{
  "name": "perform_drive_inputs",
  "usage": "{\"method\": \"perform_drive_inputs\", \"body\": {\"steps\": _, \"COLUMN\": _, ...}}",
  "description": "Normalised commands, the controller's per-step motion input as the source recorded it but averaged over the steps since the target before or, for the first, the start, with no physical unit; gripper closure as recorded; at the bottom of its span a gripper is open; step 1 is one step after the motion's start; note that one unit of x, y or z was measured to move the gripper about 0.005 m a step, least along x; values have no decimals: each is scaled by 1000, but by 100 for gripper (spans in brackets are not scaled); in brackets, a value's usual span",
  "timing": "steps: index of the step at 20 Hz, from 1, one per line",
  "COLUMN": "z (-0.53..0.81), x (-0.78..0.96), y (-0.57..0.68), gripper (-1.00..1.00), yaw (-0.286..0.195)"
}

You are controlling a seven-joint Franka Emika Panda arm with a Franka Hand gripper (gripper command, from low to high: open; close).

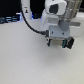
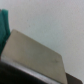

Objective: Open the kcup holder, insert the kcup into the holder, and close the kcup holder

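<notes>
ITEM: kcup [image 1: 67, 44] | LOOK: small pod, pale beige, blurred | POSE: tilt cannot be told | PLACE: at the tip of the end effector [image 1: 64, 46], between its dark fingers, clear of the white tabletop | WRIST VIEW: pale beige part only [image 2: 4, 22] | ITEM: kcup holder, not identifiable in either view

The white arm hangs over a pale tabletop [image 1: 30, 62] at the exterior view's upper right, its gripper [image 1: 62, 44] pointing down just above the surface with green pads on the insides of the dark fingers, a black cable [image 1: 31, 25] looping behind, jaw state unclear.
</notes>
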Motion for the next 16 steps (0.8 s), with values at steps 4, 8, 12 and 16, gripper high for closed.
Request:
{"method": "perform_drive_inputs", "body": {"steps": 4, "z": 35, "x": -209, "y": 495, "gripper": -100, "yaw": 105}}
{"method": "perform_drive_inputs", "body": {"steps": 8, "z": 23, "x": -378, "y": 503, "gripper": -100, "yaw": 97}}
{"method": "perform_drive_inputs", "body": {"steps": 12, "z": 21, "x": -552, "y": 479, "gripper": -100, "yaw": 102}}
{"method": "perform_drive_inputs", "body": {"steps": 16, "z": 15, "x": -539, "y": 493, "gripper": -100, "yaw": 98}}
